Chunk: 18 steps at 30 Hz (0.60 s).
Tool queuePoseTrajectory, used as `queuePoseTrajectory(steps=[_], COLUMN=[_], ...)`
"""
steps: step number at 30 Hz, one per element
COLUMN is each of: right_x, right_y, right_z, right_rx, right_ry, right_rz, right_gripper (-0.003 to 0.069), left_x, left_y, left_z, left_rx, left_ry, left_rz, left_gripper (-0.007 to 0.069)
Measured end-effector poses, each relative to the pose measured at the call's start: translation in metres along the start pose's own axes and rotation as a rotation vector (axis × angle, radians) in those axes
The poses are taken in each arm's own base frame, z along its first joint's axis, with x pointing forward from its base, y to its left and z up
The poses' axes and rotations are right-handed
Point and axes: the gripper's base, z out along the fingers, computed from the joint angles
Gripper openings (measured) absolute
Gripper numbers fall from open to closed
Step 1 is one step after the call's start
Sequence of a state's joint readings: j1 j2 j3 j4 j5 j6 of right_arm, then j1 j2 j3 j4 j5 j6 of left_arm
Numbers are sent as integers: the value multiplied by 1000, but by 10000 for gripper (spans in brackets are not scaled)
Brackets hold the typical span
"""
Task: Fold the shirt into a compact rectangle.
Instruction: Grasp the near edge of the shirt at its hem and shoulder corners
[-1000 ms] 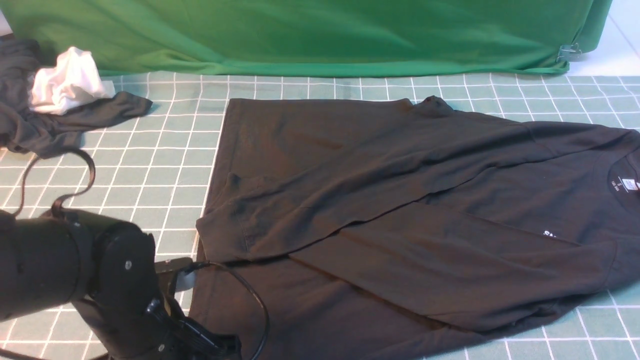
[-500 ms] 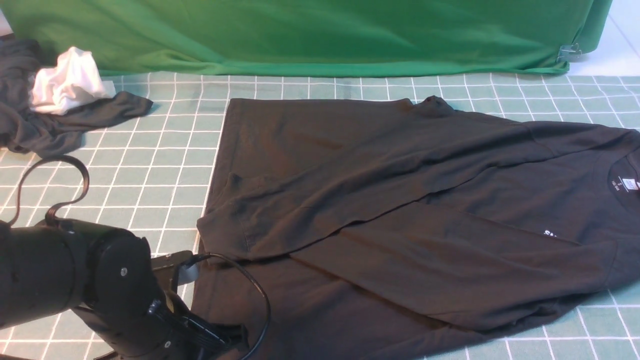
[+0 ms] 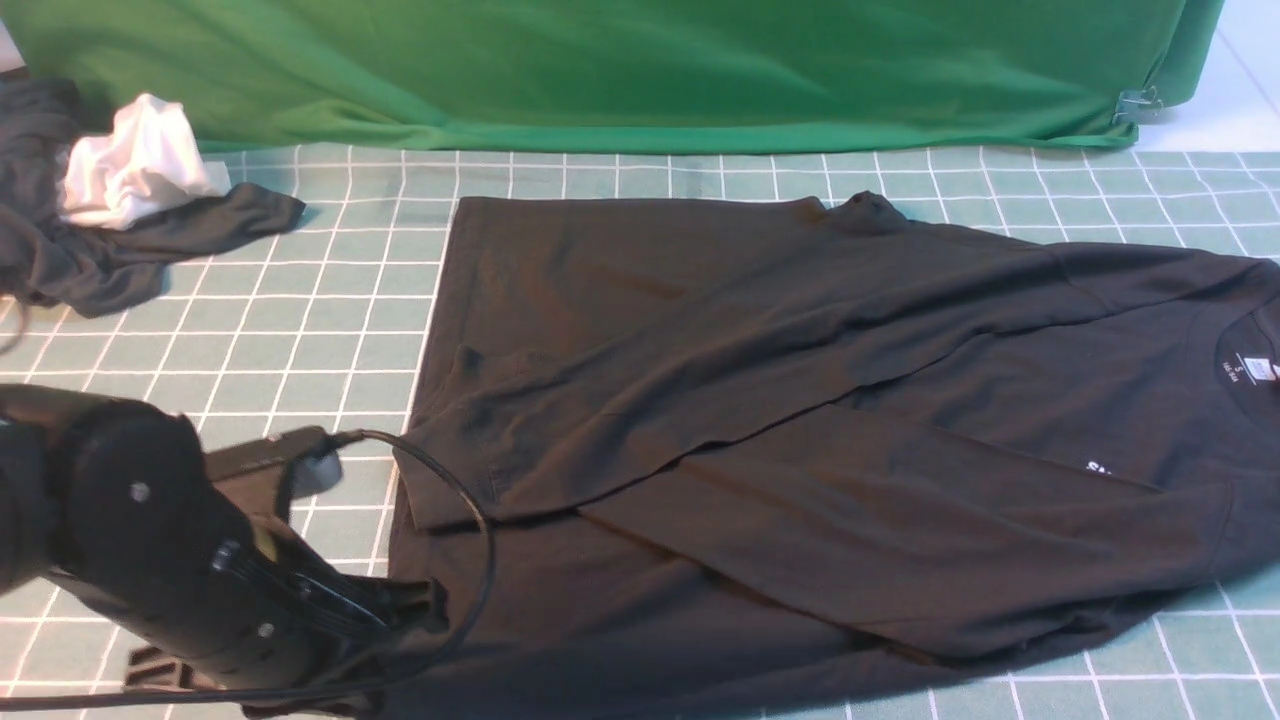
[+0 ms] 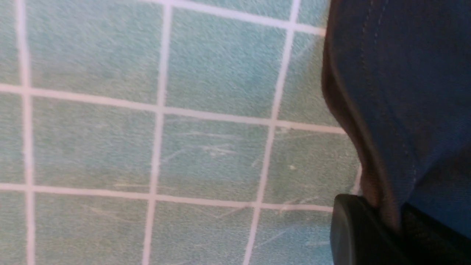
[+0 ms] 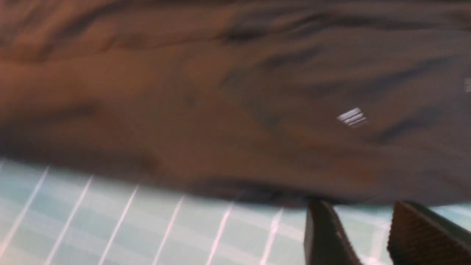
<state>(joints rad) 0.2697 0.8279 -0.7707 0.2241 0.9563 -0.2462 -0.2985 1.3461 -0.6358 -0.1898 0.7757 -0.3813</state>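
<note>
The black shirt lies spread across the checked table, neck with its label at the right, both sleeves folded over the body. My left gripper is at the near left corner of the hem, shut on the shirt; in the left wrist view the hem runs down into the closed left gripper. My right gripper does not show in the front view. In the right wrist view it stands open just short of the shirt's edge, with only table between its fingers.
A smaller dark garment with a white cloth on it lies at the far left. A green backdrop closes the back edge, with a metal clip at its right. The left arm's cable loops over the hem.
My left gripper has shut on the hem corner, and the left arm has shifted to the left and higher in the front view. The shirt's body has barely moved.
</note>
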Motion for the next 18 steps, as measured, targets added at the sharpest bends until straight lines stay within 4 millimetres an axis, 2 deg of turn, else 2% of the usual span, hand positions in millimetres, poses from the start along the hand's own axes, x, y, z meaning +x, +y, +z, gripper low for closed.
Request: queuePoseTrajectory(steps=[1, 3, 6, 8, 10, 11, 13, 14, 16, 18], right_x=[1, 9, 18, 20, 19, 19, 19, 19, 21, 21], right_y=[-1, 9, 21, 28, 35, 35, 44, 44, 45, 44], right_z=[2, 32, 65, 81, 96, 98, 118, 119, 138, 143], right_rx=[1, -36, -33, -14, 5, 5, 13, 13, 28, 36], right_ry=[10, 153, 297, 346, 374, 377, 401, 404, 440, 454], right_rz=[0, -114, -310, -434, -558, -558, -672, -678, -745, -766], right_gripper=[278, 342, 429, 461, 476, 477, 484, 484, 485, 485], left_x=[0, 0, 1, 1, 1, 1, 1, 1, 1, 1], left_y=[0, 2, 3, 3, 3, 3, 3, 3, 3, 3], left_z=[0, -1, -1, -1, -1, -1, -1, -1, -1, -1], left_rx=[0, -8, -10, -10, -10, -10, -10, -10, -10, -9], left_ry=[0, 12, 19, 19, 19, 19, 19, 19, 19, 19], left_rz=[2, 20, 42, 49, 54, 54, 59, 59, 60, 60], left_gripper=[15, 15, 15, 15, 15, 15, 15, 15, 15, 15])
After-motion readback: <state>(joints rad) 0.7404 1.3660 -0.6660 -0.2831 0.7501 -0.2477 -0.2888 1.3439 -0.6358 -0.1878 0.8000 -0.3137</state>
